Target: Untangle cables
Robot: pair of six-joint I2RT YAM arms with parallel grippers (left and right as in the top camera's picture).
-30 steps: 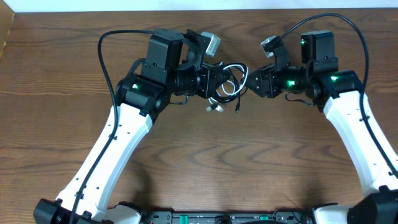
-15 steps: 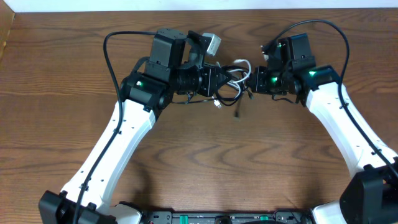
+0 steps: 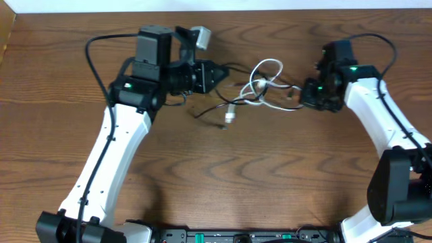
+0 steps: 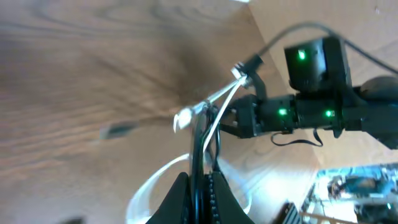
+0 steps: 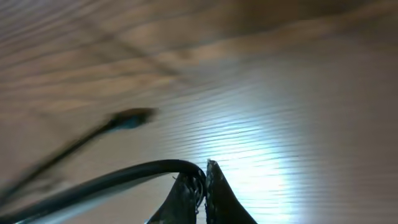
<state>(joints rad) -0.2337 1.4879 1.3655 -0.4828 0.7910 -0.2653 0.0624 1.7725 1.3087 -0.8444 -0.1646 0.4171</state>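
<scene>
The cables lie stretched between my two grippers at the back of the table. A white cable (image 3: 267, 73) forms loose loops, knotted with thin black cables (image 3: 214, 108); a small white plug (image 3: 230, 116) hangs down from the knot. My left gripper (image 3: 221, 73) is shut on a black cable (image 4: 198, 140), with the white cable (image 4: 219, 99) running past its tips. On the right, a black cable (image 5: 118, 180) curves out of my right gripper (image 5: 205, 171), which is shut on it. In the overhead view that gripper (image 3: 304, 94) sits at the tangle's right end. A blurred plug end (image 5: 130, 118) lies beyond it.
The wooden table (image 3: 223, 175) spreads toward the front. Thick black arm cables (image 3: 378, 39) arc over the left arm (image 3: 101, 47) and the right arm. A pale wall edge (image 3: 67, 5) runs along the back.
The right gripper has closed on a black cable. Both arms have pulled apart, left arm leftward and right arm rightward, drawing the bunched cables out into a longer, looser spread.
</scene>
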